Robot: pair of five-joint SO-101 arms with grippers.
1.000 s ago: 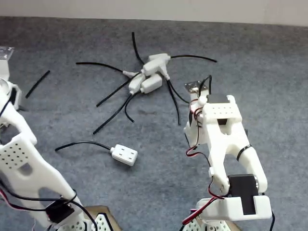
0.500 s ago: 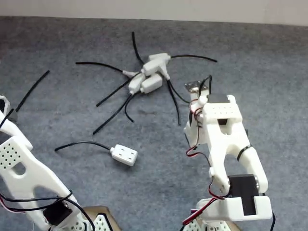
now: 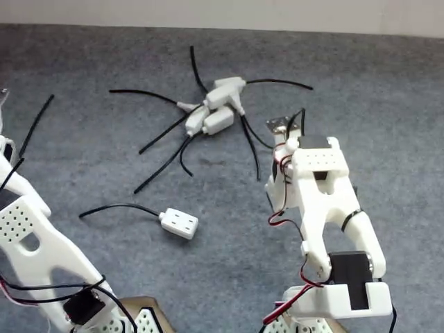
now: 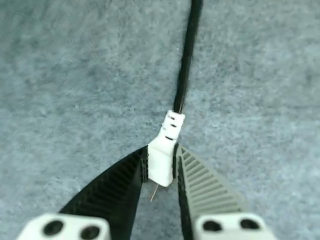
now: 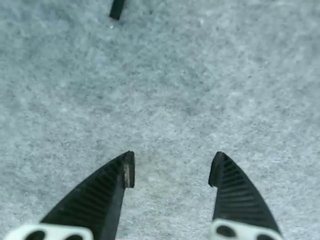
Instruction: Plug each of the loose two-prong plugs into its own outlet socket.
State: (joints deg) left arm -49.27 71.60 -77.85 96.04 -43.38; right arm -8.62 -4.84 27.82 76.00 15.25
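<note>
Step in hand: grasping, as I judge it. One plug is being gripped and no prong has met a socket.
Left gripper: pinching the white plug across its body, one finger on each flat side.
Plug: held at the table's 9 o'clock edge. A prong pokes out behind the fingers, and its black cord trails off toward 1 o'clock.
Outlet block: white, slots facing up, lying loose on the grey carpet at 7 o'clock from table centre. It is well apart from the held plug, at roughly 4 o'clock from it.
Right gripper: fingers spread, nothing between them, over bare carpet on the 3 o'clock side.
Cluster: white connectors and tangled black cords at 12 o'clock. I cannot tell which are mated.
Next move calls for: carrying the plug to the block, turning the prongs down and squaring both with one slot pair.
Risk: the loose block may slide under pressure, so the idle right gripper might steady it.
</note>
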